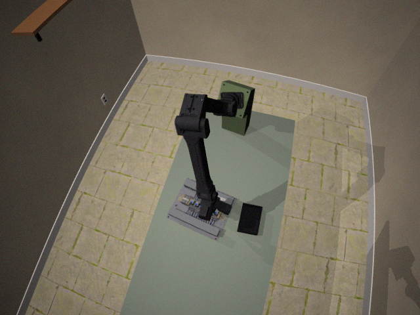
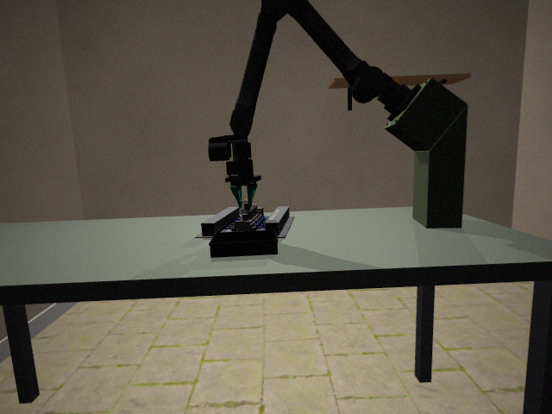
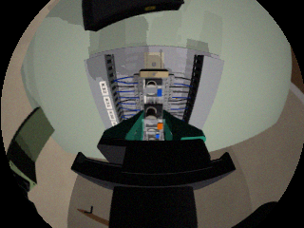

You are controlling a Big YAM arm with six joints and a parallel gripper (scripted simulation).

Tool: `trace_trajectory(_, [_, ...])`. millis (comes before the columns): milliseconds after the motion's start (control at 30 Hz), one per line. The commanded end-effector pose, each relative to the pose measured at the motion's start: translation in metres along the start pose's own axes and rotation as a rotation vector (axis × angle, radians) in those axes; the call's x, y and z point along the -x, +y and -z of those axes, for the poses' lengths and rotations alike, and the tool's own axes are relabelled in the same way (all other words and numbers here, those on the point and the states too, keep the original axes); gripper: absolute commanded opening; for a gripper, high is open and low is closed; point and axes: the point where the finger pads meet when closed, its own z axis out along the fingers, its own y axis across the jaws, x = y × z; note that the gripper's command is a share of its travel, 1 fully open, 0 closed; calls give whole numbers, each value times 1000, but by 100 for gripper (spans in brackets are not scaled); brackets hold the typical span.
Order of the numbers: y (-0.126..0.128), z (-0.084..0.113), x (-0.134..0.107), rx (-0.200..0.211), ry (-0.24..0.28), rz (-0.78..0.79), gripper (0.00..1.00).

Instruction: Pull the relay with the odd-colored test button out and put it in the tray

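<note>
A grey socket panel [image 1: 189, 210] lies on the green bench top and carries a row of relays. In the wrist view the relays farther along the row [image 3: 155, 89] have blue buttons. My gripper [image 3: 153, 113] is shut on the relay with the orange button [image 3: 159, 127], which sits between the teal fingertips. In the side view the gripper [image 2: 244, 201] points straight down over the panel [image 2: 245, 220], with the relay at the top of the row; whether it is clear of its socket I cannot tell. The black tray [image 1: 250, 218] stands open side up next to the panel, apart from it.
The arm's green pedestal [image 1: 237, 108] stands at the far end of the bench. The arm's link hides part of the panel from above.
</note>
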Motion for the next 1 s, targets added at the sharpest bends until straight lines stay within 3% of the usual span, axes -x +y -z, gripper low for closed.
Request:
trace_trajectory(0, [-12, 24, 9, -30, -19, -5, 0])
trace_trajectory(300, [-11, 54, 9, -30, -19, -6, 0])
trace_trajectory(533, [-10, 67, 9, -29, -19, -6, 0])
trace_trajectory(967, [-10, 65, 8, -23, -15, -3, 0])
